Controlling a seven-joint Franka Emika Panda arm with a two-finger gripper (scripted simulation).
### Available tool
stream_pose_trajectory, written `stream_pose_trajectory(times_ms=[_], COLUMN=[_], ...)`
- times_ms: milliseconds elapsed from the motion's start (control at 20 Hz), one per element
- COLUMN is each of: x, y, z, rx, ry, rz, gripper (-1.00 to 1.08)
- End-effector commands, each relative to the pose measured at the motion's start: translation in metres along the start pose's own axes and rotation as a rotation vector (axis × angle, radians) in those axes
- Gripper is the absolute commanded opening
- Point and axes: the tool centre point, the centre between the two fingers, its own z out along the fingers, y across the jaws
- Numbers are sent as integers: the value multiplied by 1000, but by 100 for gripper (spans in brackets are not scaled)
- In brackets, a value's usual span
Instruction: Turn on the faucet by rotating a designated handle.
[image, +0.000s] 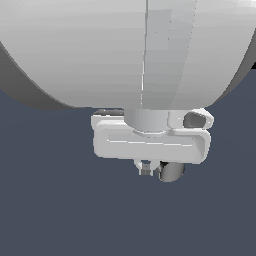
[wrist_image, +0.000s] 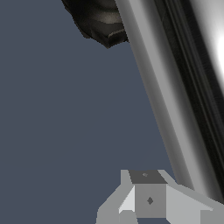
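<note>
The arm (image: 125, 50) fills most of the exterior view, its bulk hiding nearly all of the faucet. We judge it is low and close so a finger can push the handle sideways. Below it sits the gripper (image: 150, 167); we cannot tell whether it is spread or closed. In the wrist view the handle (wrist_image: 162, 100) runs just beside one finger (wrist_image: 148, 199), apparently touching. A black knob-like part juts out from behind its side. Count: one arm, one handle, one knob-like part, one finger visible.
</note>
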Motion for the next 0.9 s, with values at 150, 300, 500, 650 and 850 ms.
stream_pose_trajectory(times_ms=[150, 300, 500, 650, 850], x=[8, 9, 10, 11, 19], y=[29, 42, 60, 74, 70], z=[3, 3, 3, 3, -2], rx=[0, 0, 0, -1, -3], ry=[2, 2, 2, 2, 15], rz=[6, 6, 6, 6, -13], gripper=[-100, -100, -100, -100, -100])
